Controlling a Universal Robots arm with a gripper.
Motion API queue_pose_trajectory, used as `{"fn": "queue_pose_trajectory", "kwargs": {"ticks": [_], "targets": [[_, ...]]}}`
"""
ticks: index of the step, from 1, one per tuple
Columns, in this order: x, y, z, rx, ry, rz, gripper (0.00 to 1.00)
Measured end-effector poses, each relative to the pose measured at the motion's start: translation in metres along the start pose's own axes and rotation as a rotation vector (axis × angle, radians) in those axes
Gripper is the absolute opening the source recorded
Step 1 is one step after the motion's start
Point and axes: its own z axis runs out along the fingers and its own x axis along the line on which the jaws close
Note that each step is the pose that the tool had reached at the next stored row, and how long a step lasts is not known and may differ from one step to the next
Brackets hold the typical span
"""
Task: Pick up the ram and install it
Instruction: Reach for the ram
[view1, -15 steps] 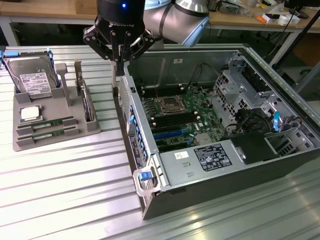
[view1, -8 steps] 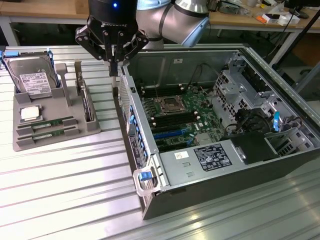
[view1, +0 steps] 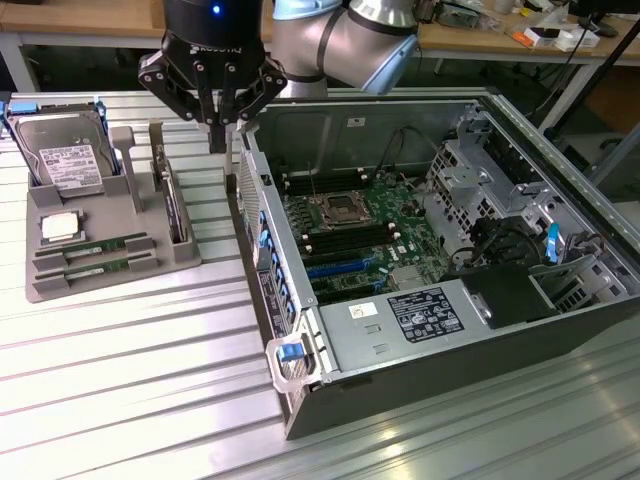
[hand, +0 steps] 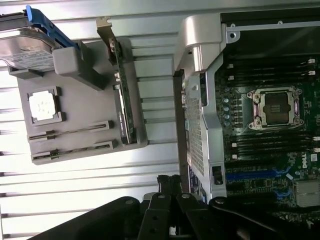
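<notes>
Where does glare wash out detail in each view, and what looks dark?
Exterior view: glare streaks the ribbed silver metal table beside the grey plastic parts tray; the open black computer case looks dimmer. Wrist view: the table glares white, the square silver processor chip is bleached, the black gripper is a dark silhouette.
</notes>
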Motion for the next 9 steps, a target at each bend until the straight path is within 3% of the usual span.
{"fn": "queue_pose_trajectory", "kwargs": {"ticks": [9], "targets": [[0.013,-0.001,-0.0003,0.0,0.0,0.0,0.1]]}}
